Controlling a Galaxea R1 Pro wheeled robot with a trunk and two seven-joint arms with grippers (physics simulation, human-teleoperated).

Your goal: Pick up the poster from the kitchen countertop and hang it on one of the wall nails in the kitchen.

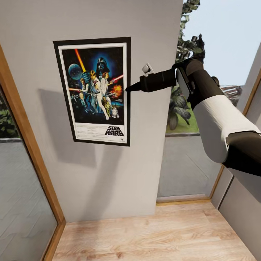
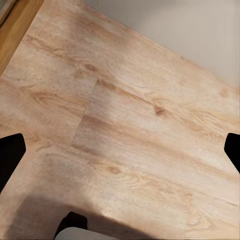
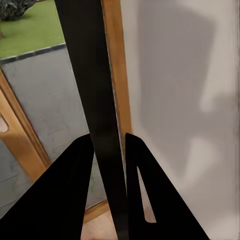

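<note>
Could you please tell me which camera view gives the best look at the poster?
The head view: the poster faces the camera whole against the grey wall, print and title readable, with the right gripper at its right edge. The right wrist view catches just its black edge between the gripper's fingers. The left wrist view looks at the wood floor.

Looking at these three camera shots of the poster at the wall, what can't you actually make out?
- Wall nail: in the head view the poster covers the wall behind it, so whether it hangs on a nail cannot be told.
- Poster face: the right wrist view shows its black edge between the right gripper's fingers, not the print.
- Small print above the title: too small in the head view.
- Left gripper: fingertips cut off by the left wrist view's edges, above the wood floor.
</note>
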